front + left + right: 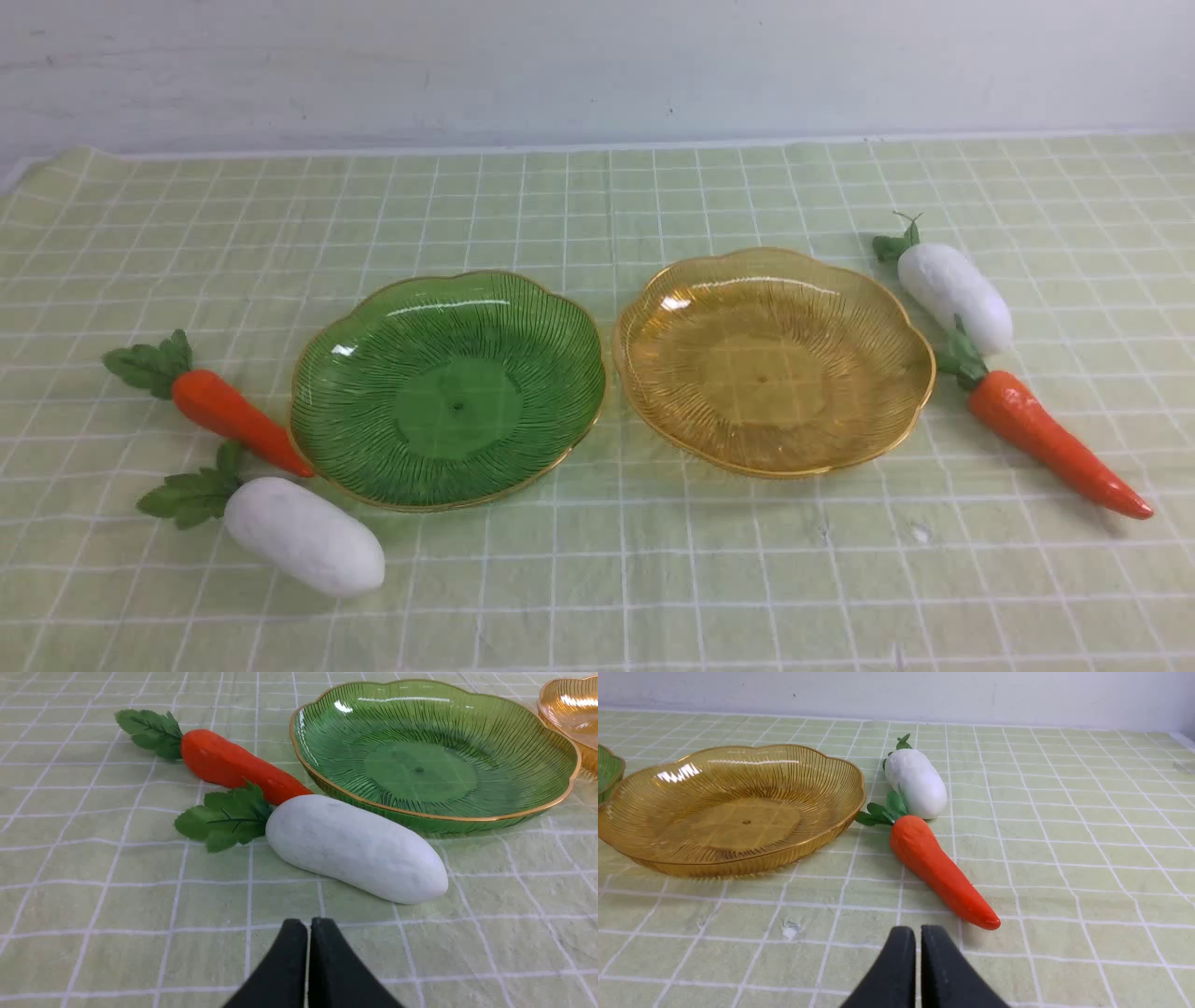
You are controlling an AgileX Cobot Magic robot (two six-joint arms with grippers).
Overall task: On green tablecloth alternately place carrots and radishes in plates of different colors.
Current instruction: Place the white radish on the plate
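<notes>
On the green tablecloth [597,579] a dark green plate [448,387] and an amber plate [773,359] stand side by side, both with nothing in them. Left of the green plate lie a carrot [233,420] and a radish [303,534]. Right of the amber plate lie a radish [954,285] and a carrot [1055,443]. Neither arm shows in the front view. My left gripper [308,926] is shut and holds nothing, short of the near radish [355,849]. My right gripper [918,933] is shut and holds nothing, just short of the carrot's tip [987,921].
A pale wall [597,65] rises behind the cloth's far edge. The cloth is slightly wrinkled, with a small blemish [920,532] in front of the amber plate. The two plates almost touch at their rims.
</notes>
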